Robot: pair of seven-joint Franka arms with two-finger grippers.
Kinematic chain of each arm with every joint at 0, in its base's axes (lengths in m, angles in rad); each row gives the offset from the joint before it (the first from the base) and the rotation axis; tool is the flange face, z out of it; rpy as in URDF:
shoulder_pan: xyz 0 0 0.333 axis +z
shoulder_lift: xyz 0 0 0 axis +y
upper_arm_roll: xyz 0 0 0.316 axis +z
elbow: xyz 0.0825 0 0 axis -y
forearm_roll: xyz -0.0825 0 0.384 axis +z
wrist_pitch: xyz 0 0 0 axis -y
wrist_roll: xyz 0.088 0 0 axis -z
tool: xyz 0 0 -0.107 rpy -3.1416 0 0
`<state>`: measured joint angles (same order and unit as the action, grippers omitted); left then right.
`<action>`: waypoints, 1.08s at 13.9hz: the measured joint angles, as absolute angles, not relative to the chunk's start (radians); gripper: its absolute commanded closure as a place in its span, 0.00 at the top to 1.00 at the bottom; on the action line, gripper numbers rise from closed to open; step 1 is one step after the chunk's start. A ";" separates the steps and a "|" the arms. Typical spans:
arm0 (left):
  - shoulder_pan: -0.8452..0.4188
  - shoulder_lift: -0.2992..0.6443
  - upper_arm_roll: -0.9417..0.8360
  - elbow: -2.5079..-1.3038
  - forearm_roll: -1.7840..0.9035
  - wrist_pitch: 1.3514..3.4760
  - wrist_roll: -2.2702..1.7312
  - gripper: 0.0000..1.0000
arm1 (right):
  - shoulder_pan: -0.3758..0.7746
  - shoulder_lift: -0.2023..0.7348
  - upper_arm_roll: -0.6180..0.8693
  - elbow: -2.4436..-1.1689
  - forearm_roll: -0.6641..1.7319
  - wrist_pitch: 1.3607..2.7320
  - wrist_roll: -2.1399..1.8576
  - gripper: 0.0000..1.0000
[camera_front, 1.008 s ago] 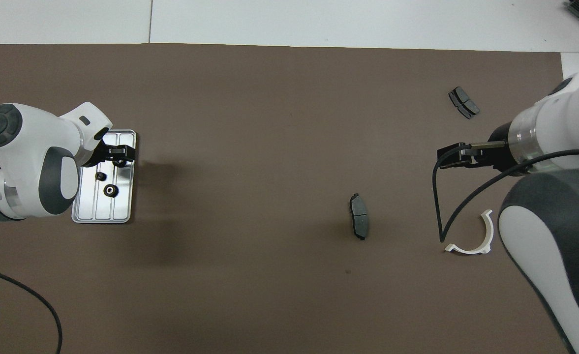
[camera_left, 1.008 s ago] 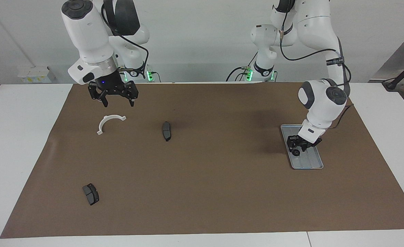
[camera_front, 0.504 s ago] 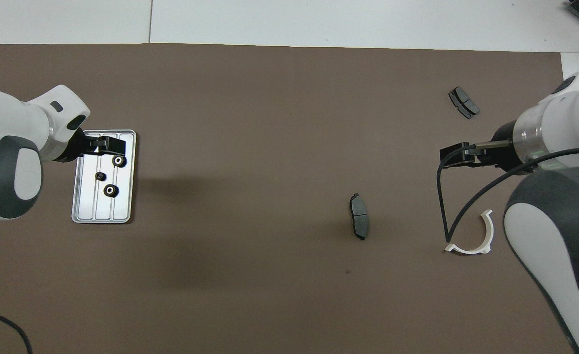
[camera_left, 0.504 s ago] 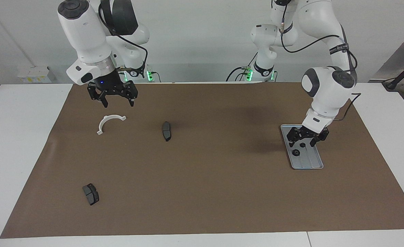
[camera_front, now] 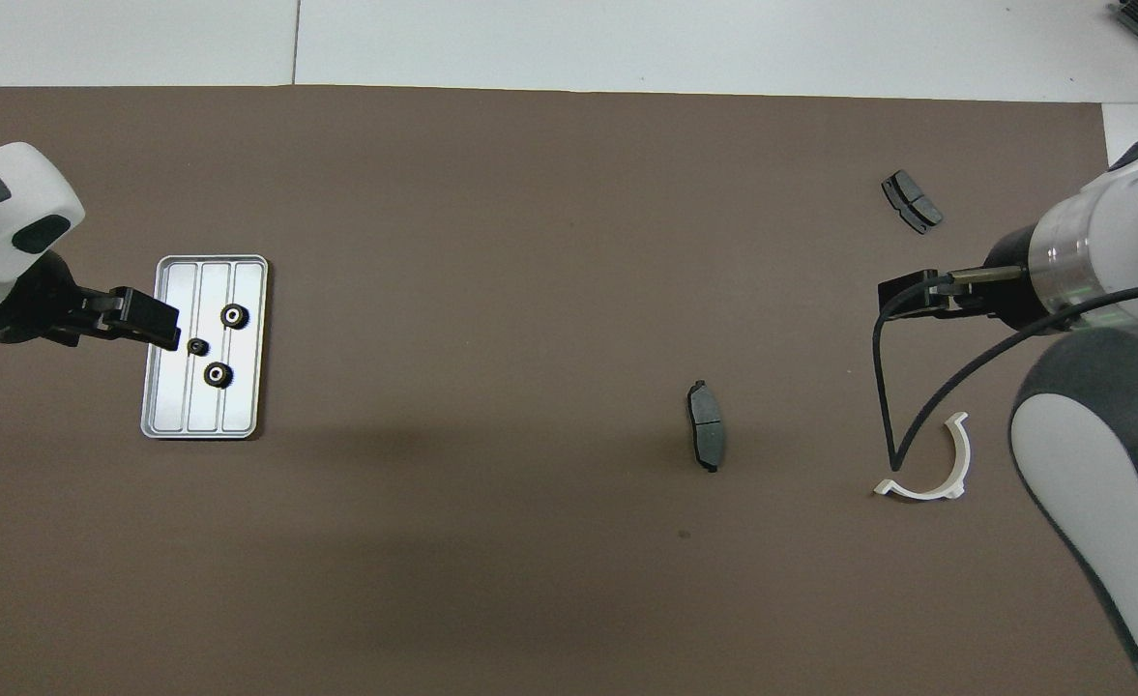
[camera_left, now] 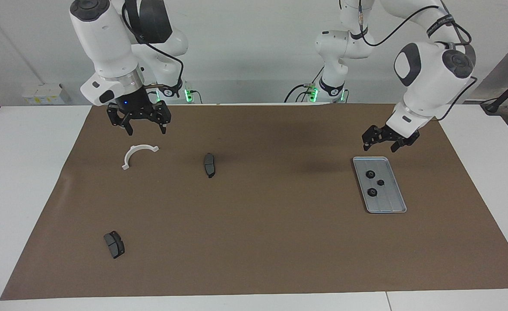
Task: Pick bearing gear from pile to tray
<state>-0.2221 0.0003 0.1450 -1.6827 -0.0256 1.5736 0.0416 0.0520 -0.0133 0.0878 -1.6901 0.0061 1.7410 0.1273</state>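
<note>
The silver tray (camera_left: 389, 201) (camera_front: 191, 406) lies on the brown mat at the left arm's end. Three small black bearing gears rest in it: one (camera_left: 370, 174) (camera_front: 233, 315), a smaller one (camera_left: 380, 182) (camera_front: 198, 346) and a third (camera_left: 372, 192) (camera_front: 218, 374). My left gripper (camera_left: 380, 146) (camera_front: 158, 329) hangs open and empty in the air over the tray's left edge. My right gripper (camera_left: 146, 128) (camera_front: 902, 295) hangs open and empty over the mat beside the white bracket (camera_left: 139, 153) (camera_front: 936, 474).
One dark brake pad (camera_left: 209, 164) (camera_front: 706, 425) lies toward the middle of the mat. Another brake pad (camera_left: 114, 244) (camera_front: 911, 201) lies farther from the robots at the right arm's end. The right arm's black cable (camera_front: 883, 387) hangs over the mat.
My left gripper opened, left a gear in the tray, then rose and drew back toward the robots. My right gripper lifted slightly.
</note>
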 measured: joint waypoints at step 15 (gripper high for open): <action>-0.091 -0.061 0.185 -1.676 0.052 1.497 0.144 1.00 | 0.050 0.001 0.088 -1.676 0.006 1.722 0.127 1.00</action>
